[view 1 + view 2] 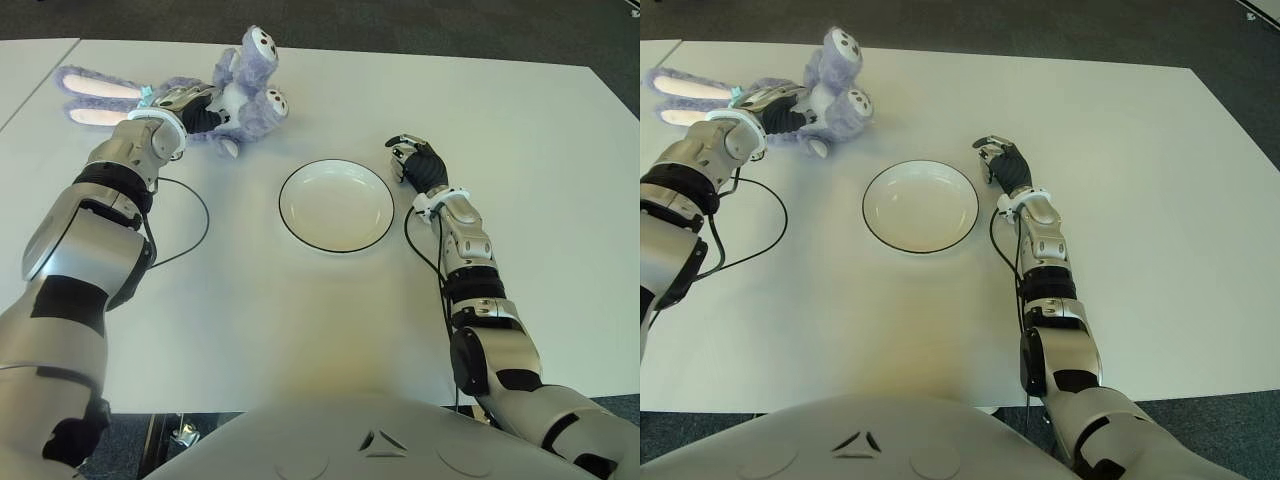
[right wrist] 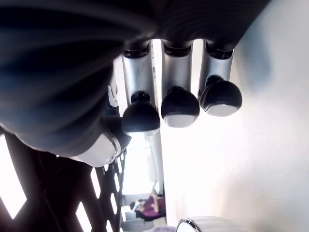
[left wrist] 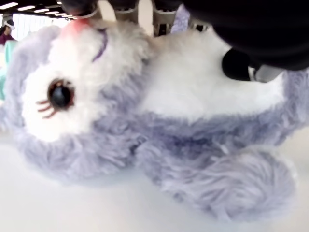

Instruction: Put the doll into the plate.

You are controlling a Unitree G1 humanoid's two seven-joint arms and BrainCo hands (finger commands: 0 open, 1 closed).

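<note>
**Non-task items in view**

A white table (image 1: 300, 330) fills most of the frame. A second white tabletop (image 1: 25, 65) shows at the upper left edge, separated by a thin seam. Dark grey floor (image 1: 420, 30) runs along the top and down the right edge.

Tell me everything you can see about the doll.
The doll is a plush rabbit with fluffy lavender fur, a white face and belly, a dark eye with stitched lashes, a pink nose, and long ears with pink insides. It lies on its back on the white table, at the far left, ears pointing left and feet toward the right. The left hand is on its body, fingers pressed into the fur. It is beyond and left of the plate, not touching it.
</note>
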